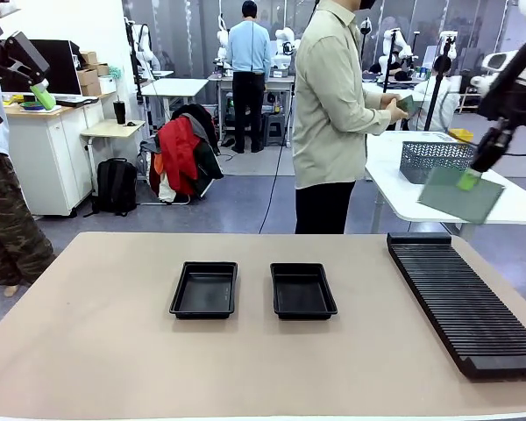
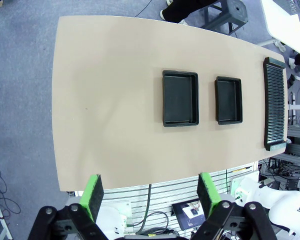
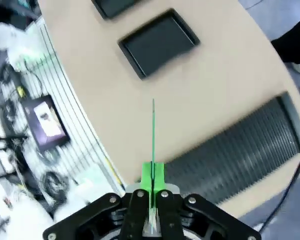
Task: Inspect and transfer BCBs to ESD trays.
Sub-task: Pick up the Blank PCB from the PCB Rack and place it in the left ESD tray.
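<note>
Two black ESD trays (image 1: 203, 289) (image 1: 303, 291) lie side by side mid-table, both bare inside. My right gripper (image 1: 470, 179) hangs high at the right, above the far end of the rack, shut on the upper edge of a pale green-grey BCB (image 1: 460, 195) that dangles below it. In the right wrist view the BCB (image 3: 153, 127) appears edge-on as a thin line between the shut fingers (image 3: 152, 175), over the table edge, with both trays (image 3: 160, 42) beyond. My left gripper (image 1: 17, 101) is raised at the far left, open and holding nothing; its fingers (image 2: 94, 195) look down on both trays (image 2: 180, 98) (image 2: 228, 100).
A long black ribbed rack (image 1: 465, 298) runs along the table's right side. Across the table a person (image 1: 333, 114) stands side-on, hands at a white side table bearing a grey mesh basket (image 1: 434, 160).
</note>
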You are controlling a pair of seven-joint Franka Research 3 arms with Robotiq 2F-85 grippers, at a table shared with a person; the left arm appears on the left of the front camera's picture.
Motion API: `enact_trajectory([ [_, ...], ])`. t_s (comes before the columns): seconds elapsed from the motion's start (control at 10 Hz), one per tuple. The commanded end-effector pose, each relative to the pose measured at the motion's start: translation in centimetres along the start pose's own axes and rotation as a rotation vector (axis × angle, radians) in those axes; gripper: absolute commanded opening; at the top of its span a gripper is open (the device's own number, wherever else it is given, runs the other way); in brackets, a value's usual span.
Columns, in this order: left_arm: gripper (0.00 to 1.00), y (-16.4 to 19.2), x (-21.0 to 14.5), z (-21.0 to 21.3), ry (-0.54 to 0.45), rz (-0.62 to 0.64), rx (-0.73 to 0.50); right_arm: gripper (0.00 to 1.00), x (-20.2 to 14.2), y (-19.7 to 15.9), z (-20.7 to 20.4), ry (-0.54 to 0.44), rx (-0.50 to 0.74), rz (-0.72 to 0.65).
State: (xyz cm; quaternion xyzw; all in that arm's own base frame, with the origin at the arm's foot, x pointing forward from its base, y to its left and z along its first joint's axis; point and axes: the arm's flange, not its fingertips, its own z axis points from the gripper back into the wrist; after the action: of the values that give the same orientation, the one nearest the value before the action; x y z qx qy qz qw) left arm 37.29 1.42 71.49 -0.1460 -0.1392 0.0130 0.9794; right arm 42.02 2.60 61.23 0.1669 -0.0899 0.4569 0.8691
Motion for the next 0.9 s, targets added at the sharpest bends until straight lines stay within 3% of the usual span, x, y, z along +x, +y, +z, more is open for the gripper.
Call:
enact_trajectory([
  [0.0,1.0,0.1,0.0,-0.1,0.0,0.005,0.001,0.02,2.2,2.6,-2.8,-0.135,0.026,-0.168],
  [0.5,1.0,0.1,0.0,-0.1,0.0,0.005,0.001,0.02,10.0,5.2,-13.5,-0.265,0.269,-0.495],
  [0.8,1.0,0.1,0.0,-0.1,0.0,0.005,0.001,0.02,15.1,7.5,-20.5,-0.253,0.365,-0.627],
])
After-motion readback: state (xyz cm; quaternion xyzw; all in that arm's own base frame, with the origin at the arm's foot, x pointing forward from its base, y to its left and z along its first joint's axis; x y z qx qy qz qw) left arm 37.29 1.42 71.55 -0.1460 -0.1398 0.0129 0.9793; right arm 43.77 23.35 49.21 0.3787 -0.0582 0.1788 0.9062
